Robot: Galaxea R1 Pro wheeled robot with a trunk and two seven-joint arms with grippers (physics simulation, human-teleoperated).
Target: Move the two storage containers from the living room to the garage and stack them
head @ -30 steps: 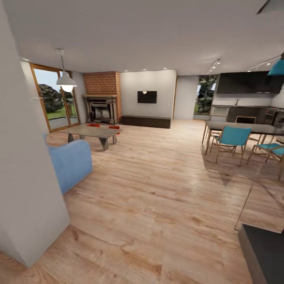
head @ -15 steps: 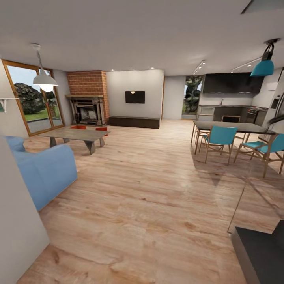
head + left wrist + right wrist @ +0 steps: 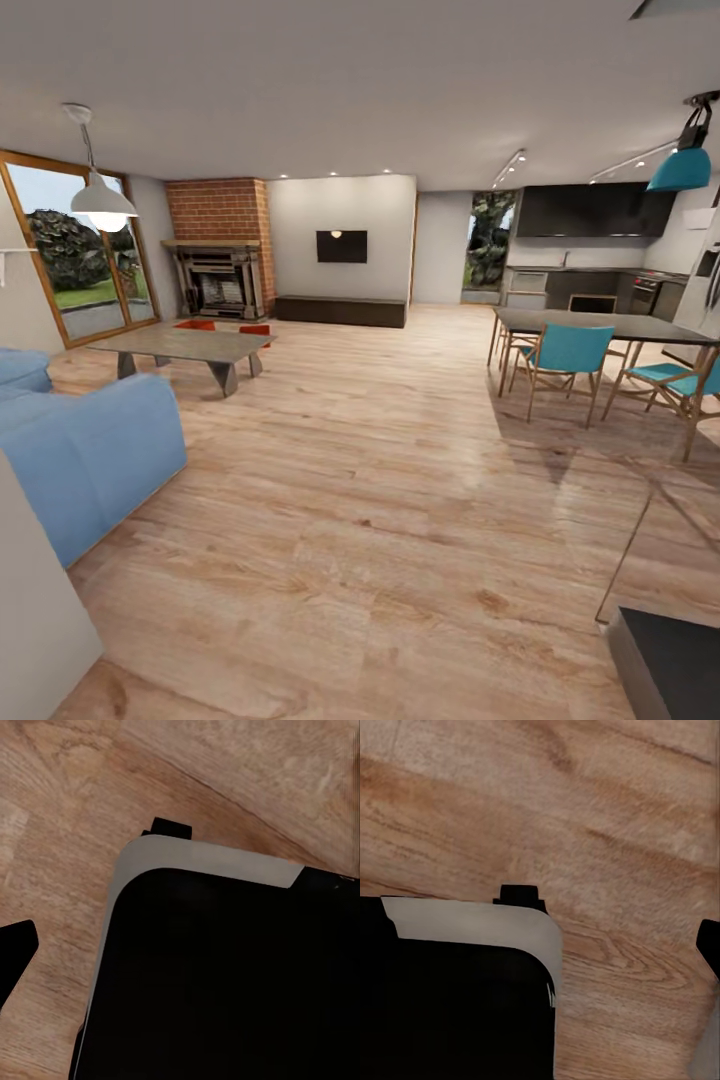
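In the head view I am in the living room, on its light wood plank floor [image 3: 400, 480]. The two storage containers are small red-orange shapes far off on the floor behind the low coffee table [image 3: 180, 344]: one container [image 3: 196, 325] and the other container [image 3: 256, 329], both partly hidden by the tabletop. In the left wrist view one dark fingertip [image 3: 15, 949] shows at the frame's edge beside my black, grey-rimmed base [image 3: 217, 975]. The right wrist view likewise has one dark fingertip [image 3: 709, 945] over bare planks beside the base [image 3: 450, 997]. Neither view shows how the fingers stand.
A blue sofa [image 3: 90, 450] stands close on the left, with a grey wall corner [image 3: 30, 620] nearer still. On the right are a dining table [image 3: 600, 325] with teal chairs [image 3: 565, 350]. A dark block [image 3: 670, 660] sits at the lower right. Brick fireplace [image 3: 222, 280] and glass doors [image 3: 70, 260] lie beyond.
The whole head view has shifted: the grey wall at the left now takes up far less of the picture, and more of the sofa and glass doors shows. Nothing in the room has moved.
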